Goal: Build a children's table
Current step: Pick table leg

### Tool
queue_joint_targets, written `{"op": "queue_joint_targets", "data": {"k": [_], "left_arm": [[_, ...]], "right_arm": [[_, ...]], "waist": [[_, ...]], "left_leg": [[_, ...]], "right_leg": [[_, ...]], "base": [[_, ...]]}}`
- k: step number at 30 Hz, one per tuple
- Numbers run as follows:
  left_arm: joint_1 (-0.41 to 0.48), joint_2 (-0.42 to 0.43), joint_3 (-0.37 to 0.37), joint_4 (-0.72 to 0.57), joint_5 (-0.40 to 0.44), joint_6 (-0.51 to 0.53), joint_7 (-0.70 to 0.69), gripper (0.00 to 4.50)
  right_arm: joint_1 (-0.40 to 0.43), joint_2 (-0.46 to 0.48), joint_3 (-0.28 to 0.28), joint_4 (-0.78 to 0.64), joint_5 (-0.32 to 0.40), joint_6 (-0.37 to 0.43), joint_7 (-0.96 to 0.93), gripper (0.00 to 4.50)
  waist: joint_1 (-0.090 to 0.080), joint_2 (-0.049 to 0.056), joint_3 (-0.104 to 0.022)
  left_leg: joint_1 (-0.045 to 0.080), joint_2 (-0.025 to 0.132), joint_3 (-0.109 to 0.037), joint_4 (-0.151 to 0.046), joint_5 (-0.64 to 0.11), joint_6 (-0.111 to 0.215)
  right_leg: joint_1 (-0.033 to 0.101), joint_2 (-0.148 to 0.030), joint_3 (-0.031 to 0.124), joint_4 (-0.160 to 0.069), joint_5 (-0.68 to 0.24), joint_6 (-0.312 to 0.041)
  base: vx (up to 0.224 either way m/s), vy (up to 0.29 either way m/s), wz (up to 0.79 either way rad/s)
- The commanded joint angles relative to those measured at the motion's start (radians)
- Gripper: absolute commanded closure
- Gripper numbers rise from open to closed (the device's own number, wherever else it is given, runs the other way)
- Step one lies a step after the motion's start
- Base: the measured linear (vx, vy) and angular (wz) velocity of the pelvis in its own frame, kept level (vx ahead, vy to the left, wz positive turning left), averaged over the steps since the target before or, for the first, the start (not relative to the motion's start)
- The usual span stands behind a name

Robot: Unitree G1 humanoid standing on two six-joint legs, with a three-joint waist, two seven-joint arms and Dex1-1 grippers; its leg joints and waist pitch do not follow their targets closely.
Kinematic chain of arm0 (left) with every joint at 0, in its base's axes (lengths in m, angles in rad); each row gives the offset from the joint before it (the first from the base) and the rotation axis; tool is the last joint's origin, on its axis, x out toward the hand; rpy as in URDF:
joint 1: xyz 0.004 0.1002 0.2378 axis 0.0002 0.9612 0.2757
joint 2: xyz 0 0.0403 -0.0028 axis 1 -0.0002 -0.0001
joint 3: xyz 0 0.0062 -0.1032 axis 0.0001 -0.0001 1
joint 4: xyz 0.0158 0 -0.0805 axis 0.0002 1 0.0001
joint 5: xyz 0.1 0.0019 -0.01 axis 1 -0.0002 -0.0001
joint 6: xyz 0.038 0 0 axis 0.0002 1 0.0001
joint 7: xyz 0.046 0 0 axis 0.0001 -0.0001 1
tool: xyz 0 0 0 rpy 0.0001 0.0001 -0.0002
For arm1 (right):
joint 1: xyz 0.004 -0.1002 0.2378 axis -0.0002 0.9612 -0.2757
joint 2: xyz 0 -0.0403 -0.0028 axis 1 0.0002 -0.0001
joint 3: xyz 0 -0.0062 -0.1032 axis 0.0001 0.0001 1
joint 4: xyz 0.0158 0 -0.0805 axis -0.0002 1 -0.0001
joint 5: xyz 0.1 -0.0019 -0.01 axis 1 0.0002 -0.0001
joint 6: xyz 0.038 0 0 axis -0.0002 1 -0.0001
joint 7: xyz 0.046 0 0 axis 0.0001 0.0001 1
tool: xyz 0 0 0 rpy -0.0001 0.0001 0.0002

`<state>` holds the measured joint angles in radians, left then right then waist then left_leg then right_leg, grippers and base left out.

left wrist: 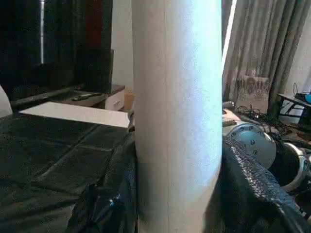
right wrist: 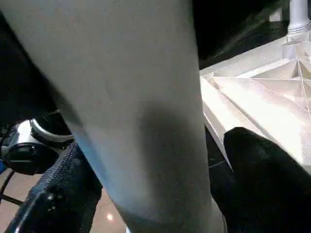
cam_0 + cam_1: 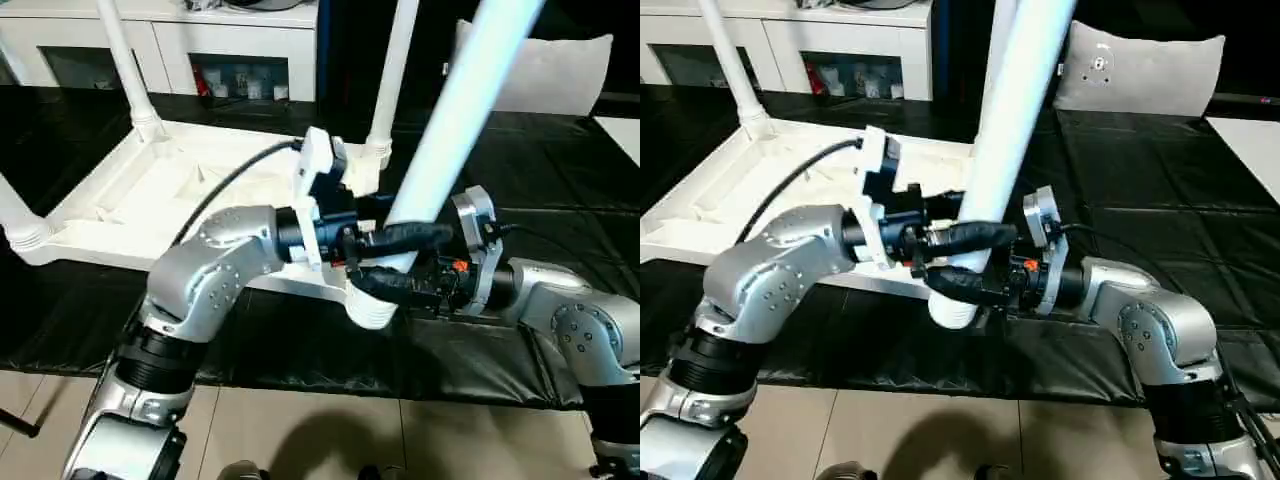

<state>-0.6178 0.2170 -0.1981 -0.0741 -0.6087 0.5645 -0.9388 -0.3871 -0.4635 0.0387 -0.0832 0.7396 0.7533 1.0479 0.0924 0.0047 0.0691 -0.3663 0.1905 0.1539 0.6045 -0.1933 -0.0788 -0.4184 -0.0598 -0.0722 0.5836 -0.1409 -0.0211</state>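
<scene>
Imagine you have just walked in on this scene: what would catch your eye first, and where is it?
First, the long white leg, slanting up through the middle of the head views, with the left claw and right claw both clamped around its lower end at the near corner of the table. Behind them the white tabletop lies upside down on the black cover, three legs already standing up from its corners.

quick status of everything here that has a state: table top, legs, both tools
table top: upside down on the black work table, ribbed underside up
far legs: upright in their corner sockets
near-left leg: seated in its socket
fourth leg: tilted, lower end at the near corner socket, not upright
left tool: shut on the fourth leg
right tool: shut on the fourth leg
</scene>
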Motion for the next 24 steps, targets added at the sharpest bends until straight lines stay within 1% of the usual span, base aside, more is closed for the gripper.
{"op": "queue_joint_targets", "data": {"k": [1, 4, 5, 7, 8, 10, 12, 13, 18, 19, 20, 21, 22, 24], "left_arm": [[0.002, 0.002, -0.006, -0.016, 0.019, -0.024, -0.014, 2.60], [0.003, -0.004, -0.005, -0.016, 0.018, -0.027, -0.015, 2.60], [0.002, -0.006, -0.005, -0.014, 0.018, -0.028, -0.013, 2.60], [0.002, -0.007, -0.006, -0.013, 0.019, -0.029, -0.012, 2.60], [0.002, -0.007, -0.006, -0.013, 0.019, -0.029, -0.012, 2.60], [0.001, -0.009, -0.008, -0.009, 0.021, -0.034, -0.010, 2.60], [0.001, -0.010, -0.008, -0.009, 0.022, -0.035, -0.011, 2.60], [0.001, -0.012, -0.007, -0.007, 0.025, -0.037, -0.012, 2.60], [0.000, -0.010, -0.008, -0.004, 0.030, -0.029, -0.006, 2.60], [-0.002, -0.015, -0.004, -0.001, 0.030, -0.003, 0.025, 2.60], [-0.002, -0.015, -0.004, -0.001, 0.029, -0.002, 0.025, 2.60], [0.000, -0.020, 0.001, -0.006, 0.010, 0.018, 0.027, 2.04], [0.002, -0.023, 0.006, -0.012, -0.009, 0.035, 0.024, 1.90], [0.003, -0.024, 0.005, -0.017, -0.016, 0.042, 0.023, 1.84]], "right_arm": [[-0.016, -0.006, 0.007, 0.007, -0.009, -0.004, 0.010, 0.88], [-0.018, -0.006, 0.013, 0.018, -0.017, -0.008, 0.012, 1.31], [-0.018, -0.006, 0.016, 0.018, -0.020, -0.007, 0.012, 1.31], [-0.018, -0.006, 0.017, 0.018, -0.021, -0.007, 0.012, 1.51], [-0.018, -0.006, 0.017, 0.018, -0.021, -0.007, 0.012, 1.51], [-0.017, -0.009, 0.022, 0.021, -0.026, -0.006, 0.013, 1.81], [-0.017, -0.009, 0.024, 0.022, -0.029, -0.007, 0.013, 1.88], [-0.017, -0.011, 0.027, 0.026, -0.033, -0.008, 0.015, 2.06], [-0.018, -0.012, 0.029, 0.029, -0.037, -0.010, 0.016, 2.29], [-0.018, -0.011, 0.030, 0.030, -0.041, -0.013, 0.014, 2.31], [-0.018, -0.010, 0.030, 0.030, -0.041, -0.013, 0.013, 2.33], [-0.017, -0.009, 0.031, 0.030, -0.043, -0.014, 0.012, 2.37], [-0.016, -0.008, 0.032, 0.030, -0.045, -0.016, 0.011, 2.39], [-0.016, -0.006, 0.032, 0.031, -0.046, -0.017, 0.010, 2.43]], "waist": [[0.004, -0.018, -0.074], [0.003, -0.017, -0.073], [0.003, -0.017, -0.073], [0.004, -0.017, -0.074], [0.004, -0.017, -0.074], [0.003, -0.017, -0.074], [0.004, -0.016, -0.074], [0.004, -0.017, -0.074], [0.004, -0.017, -0.074], [0.003, -0.015, -0.075], [0.003, -0.015, -0.075], [0.004, -0.015, -0.076], [0.004, -0.016, -0.075], [0.004, -0.014, -0.075]], "left_leg": [[-0.002, 0.020, 0.005, -0.065, -0.120, 0.048], [-0.002, 0.021, 0.005, -0.065, -0.120, 0.048], [-0.002, 0.021, 0.005, -0.065, -0.120, 0.048], [-0.002, 0.021, 0.005, -0.065, -0.117, 0.048], [-0.002, 0.021, 0.005, -0.065, -0.116, 0.049], [-0.003, 0.021, 0.005, -0.065, -0.117, 0.050], [-0.002, 0.021, 0.005, -0.065, -0.115, 0.050], [-0.003, 0.020, 0.006, -0.064, -0.116, 0.049], [-0.002, 0.020, 0.005, -0.065, -0.120, 0.047], [-0.002, 0.022, 0.005, -0.064, -0.121, 0.046], [-0.002, 0.022, 0.005, -0.064, -0.121, 0.046], [-0.002, 0.021, 0.005, -0.064, -0.117, 0.047], [-0.003, 0.020, 0.005, -0.064, -0.117, 0.048], [-0.003, 0.020, 0.004, -0.064, -0.116, 0.049]], "right_leg": [[0.062, -0.065, 0.034, -0.081, -0.458, -0.077], [0.063, -0.066, 0.034, -0.080, -0.454, -0.079], [0.063, -0.066, 0.034, -0.080, -0.454, -0.079], [0.064, -0.066, 0.035, -0.079, -0.449, -0.081], [0.063, -0.066, 0.035, -0.078, -0.445, -0.083], [0.064, -0.065, 0.035, -0.078, -0.443, -0.085], [0.064, -0.066, 0.035, -0.077, -0.438, -0.087], [0.064, -0.065, 0.035, -0.078, -0.441, -0.086], [0.064, -0.066, 0.034, -0.079, -0.452, -0.081], [0.063, -0.065, 0.035, -0.077, -0.439, -0.088], [0.064, -0.065, 0.034, -0.077, -0.437, -0.089], [0.065, -0.066, 0.034, -0.076, -0.430, -0.093], [0.065, -0.065, 0.034, -0.077, -0.430, -0.095], [0.066, -0.065, 0.034, -0.076, -0.433, -0.094]], "base": [[0.000, 0.000, 0.00], [0.000, 0.000, 0.00], [0.000, 0.000, 0.00], [0.000, 0.000, 0.00], [0.000, 0.000, 0.00], [0.000, 0.000, 0.00], [0.000, 0.000, 0.00], [0.000, 0.000, 0.00], [0.000, 0.000, 0.00], [0.000, 0.000, 0.00], [0.000, 0.000, 0.00], [0.000, 0.000, 0.00], [0.000, 0.000, 0.00], [0.000, 0.000, 0.00]]}}
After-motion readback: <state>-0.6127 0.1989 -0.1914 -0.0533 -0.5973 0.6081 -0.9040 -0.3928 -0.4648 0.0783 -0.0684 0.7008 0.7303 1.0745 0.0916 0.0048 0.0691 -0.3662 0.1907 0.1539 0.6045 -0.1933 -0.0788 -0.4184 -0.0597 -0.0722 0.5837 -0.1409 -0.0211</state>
